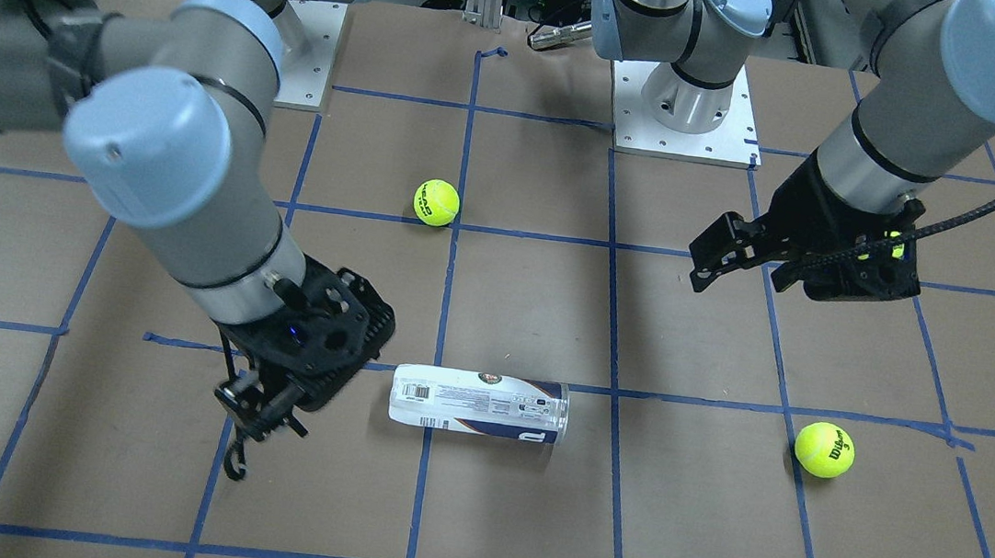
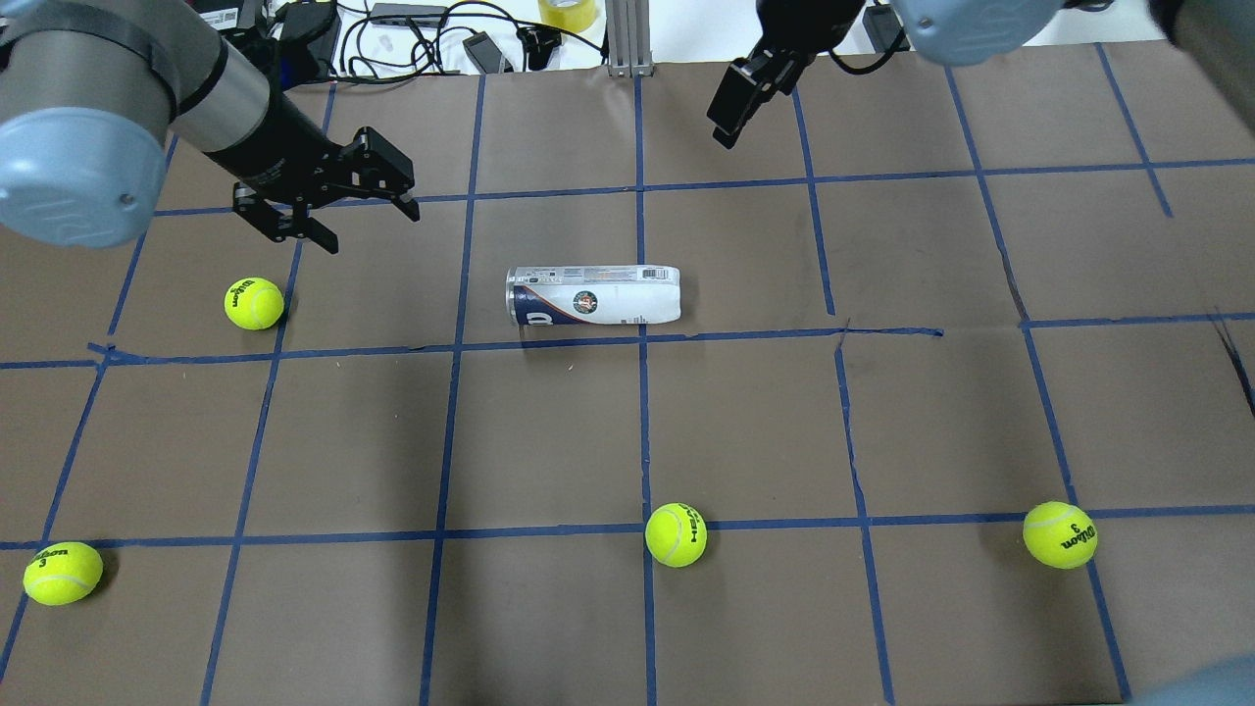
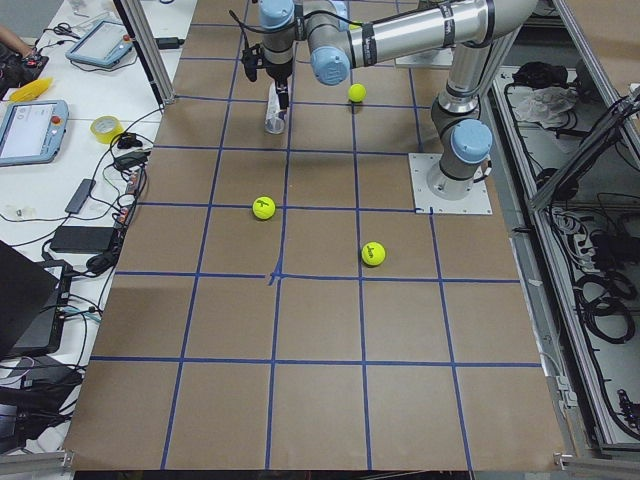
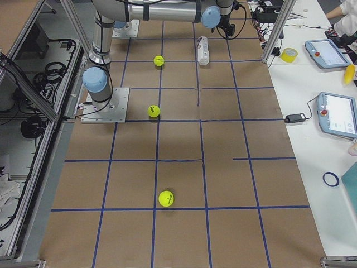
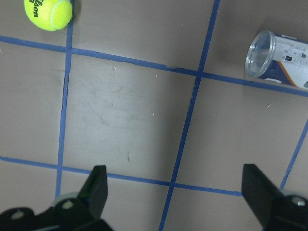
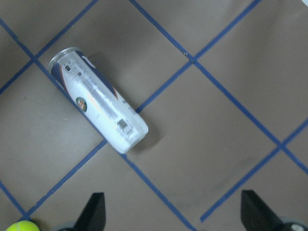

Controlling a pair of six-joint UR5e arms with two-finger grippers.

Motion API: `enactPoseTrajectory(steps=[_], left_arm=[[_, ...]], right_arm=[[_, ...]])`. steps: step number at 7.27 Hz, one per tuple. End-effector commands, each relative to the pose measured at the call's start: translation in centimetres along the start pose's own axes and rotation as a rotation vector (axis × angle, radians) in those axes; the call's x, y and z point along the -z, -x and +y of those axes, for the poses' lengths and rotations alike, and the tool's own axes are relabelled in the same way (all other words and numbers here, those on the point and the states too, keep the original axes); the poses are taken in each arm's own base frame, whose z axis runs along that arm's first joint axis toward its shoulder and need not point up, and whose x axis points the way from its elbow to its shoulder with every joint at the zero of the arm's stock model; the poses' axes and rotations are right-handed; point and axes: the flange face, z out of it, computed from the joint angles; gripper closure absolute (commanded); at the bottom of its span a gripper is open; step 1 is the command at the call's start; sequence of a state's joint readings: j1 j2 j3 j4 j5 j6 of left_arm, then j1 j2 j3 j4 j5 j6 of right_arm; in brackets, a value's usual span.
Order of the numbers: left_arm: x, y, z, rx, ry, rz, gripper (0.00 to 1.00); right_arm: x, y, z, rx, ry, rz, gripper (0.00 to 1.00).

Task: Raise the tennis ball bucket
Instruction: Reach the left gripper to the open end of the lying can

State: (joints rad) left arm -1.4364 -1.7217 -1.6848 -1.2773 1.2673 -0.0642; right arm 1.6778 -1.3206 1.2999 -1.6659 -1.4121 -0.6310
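The tennis ball bucket is a clear tube with a white and navy label. It lies on its side on the brown table, across a blue tape line, and also shows in the front view. My left gripper is open and empty, hovering to the tube's left and apart from it. Its wrist view shows the tube's open end at the upper right. My right gripper is open and empty, above the table beyond the tube's barcode end. Its wrist view shows the whole tube ahead of the fingers.
Several loose tennis balls lie on the table: one near my left gripper, one at the near left edge, one in the near middle, one at the near right. Cables and tablets lie beyond the far edge.
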Motion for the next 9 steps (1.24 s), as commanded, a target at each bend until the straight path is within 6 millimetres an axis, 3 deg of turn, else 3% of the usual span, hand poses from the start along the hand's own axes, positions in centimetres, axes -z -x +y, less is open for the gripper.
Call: enactPoseTrajectory(steps=[1, 2, 4, 6, 8, 9], left_arm=[[-6.6, 0.2, -2.1, -0.012, 0.009, 0.174, 0.0], [-9.4, 0.5, -3.3, -0.018, -0.002, 0.218, 0.0], [-15.0, 0.7, -4.3, -0.022, 0.018, 0.32, 0.0], [-19.9, -2.2, -3.4, -0.067, 0.063, 0.322, 0.0], [-21.2, -3.0, -2.5, -0.077, 0.091, 0.318, 0.0], [-21.1, -3.0, -2.4, -0.076, 0.091, 0.318, 0.2]], right_arm=[[7.1, 2.7, 5.1, -0.152, 0.089, 0.099, 0.0], [8.9, 3.2, 6.0, -0.183, 0.079, 0.139, 0.0], [9.4, 3.3, 6.4, -0.427, 0.061, 0.154, 0.0], [9.0, -0.1, 7.7, -0.49, 0.062, 0.157, 0.0], [8.8, -3.8, 9.7, -0.552, 0.066, 0.154, 0.0], [9.2, -3.5, 10.2, -0.571, 0.069, 0.153, 0.0]])
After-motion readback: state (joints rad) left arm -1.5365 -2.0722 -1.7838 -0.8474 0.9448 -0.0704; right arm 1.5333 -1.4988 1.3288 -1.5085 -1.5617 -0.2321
